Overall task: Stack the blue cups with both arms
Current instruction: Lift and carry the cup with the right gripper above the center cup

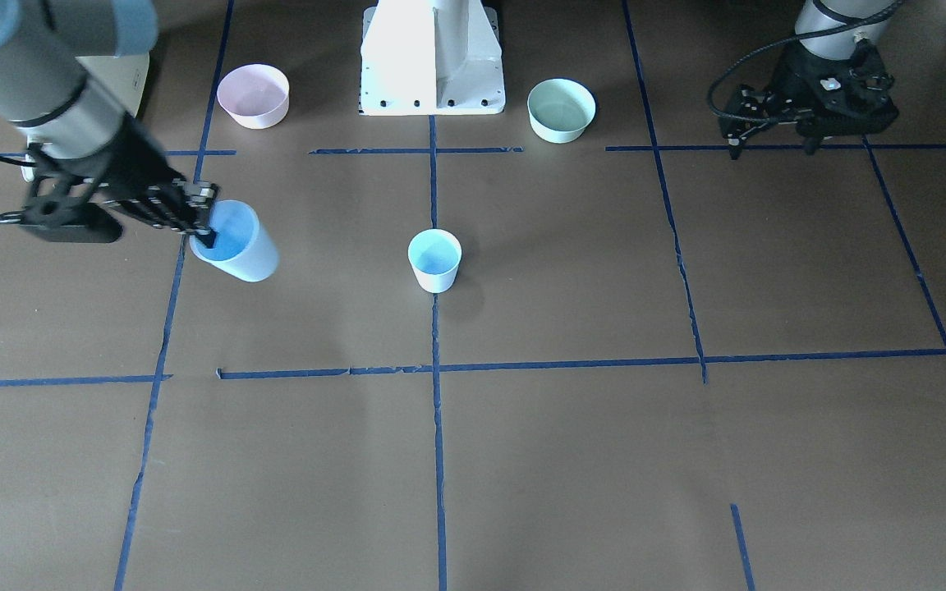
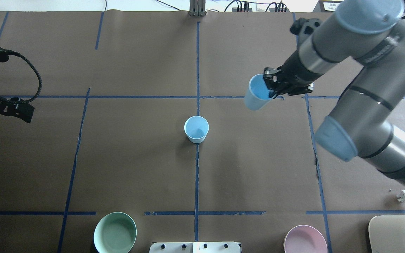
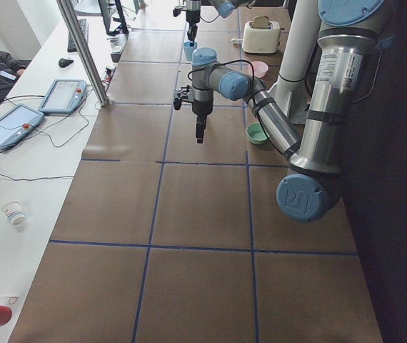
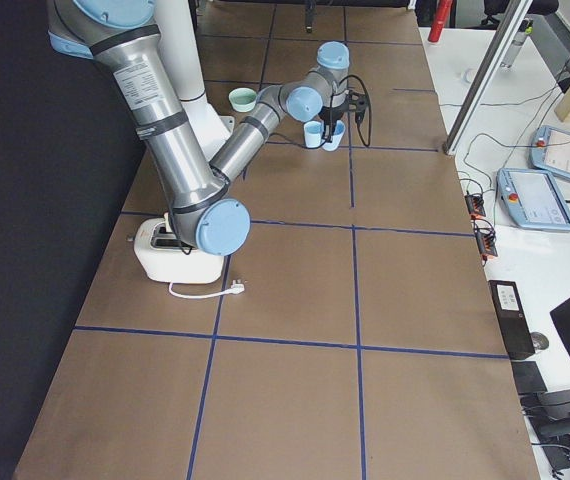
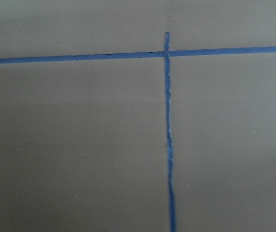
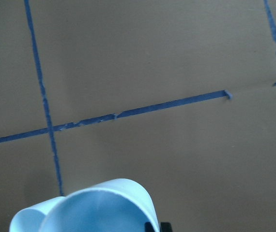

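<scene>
Currently the right gripper (image 1: 208, 234) pinches the rim of one blue cup (image 1: 243, 250), held tilted toward the right end of the desk (image 1: 604, 460). The second blue cup (image 1: 434, 263) stands upright mid-desk on a tape line (image 1: 438, 345). The left gripper (image 1: 771, 149) is spread, near the left end.

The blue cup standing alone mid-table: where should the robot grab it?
Probably on the rim, from above. The middle cup stands upright, mouth open, so one finger can go inside the wall and one outside, as the right end effector holds the other cup.
</scene>
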Controlling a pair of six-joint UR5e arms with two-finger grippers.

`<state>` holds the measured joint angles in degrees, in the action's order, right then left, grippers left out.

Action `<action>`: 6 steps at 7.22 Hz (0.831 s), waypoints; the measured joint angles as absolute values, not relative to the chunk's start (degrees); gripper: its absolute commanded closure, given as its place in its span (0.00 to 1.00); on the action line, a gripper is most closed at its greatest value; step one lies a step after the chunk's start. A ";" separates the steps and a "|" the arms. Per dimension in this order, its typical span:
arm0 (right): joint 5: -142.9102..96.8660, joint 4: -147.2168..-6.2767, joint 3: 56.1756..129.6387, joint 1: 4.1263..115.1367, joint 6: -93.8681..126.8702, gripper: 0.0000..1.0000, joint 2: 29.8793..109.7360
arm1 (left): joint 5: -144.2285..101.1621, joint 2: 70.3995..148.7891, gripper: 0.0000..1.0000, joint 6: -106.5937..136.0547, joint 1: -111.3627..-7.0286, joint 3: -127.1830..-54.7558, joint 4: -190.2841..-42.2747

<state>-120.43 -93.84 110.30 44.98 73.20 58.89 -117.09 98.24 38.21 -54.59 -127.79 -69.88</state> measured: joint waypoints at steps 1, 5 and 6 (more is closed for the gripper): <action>-116.13 -95.18 108.84 40.71 76.88 1.00 54.47 | -117.13 97.27 0.00 32.88 -56.82 -125.81 -70.17; -108.02 -96.08 99.72 33.56 80.54 1.00 43.32 | -122.07 93.44 0.00 15.18 -66.81 -118.25 -73.68; -107.51 -96.09 97.97 33.20 80.58 1.00 42.25 | -122.48 93.28 0.00 13.83 -67.73 -117.36 -74.28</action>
<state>-107.51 -96.09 97.97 33.20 80.58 42.25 -122.48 93.28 13.83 -67.73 -117.36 -74.28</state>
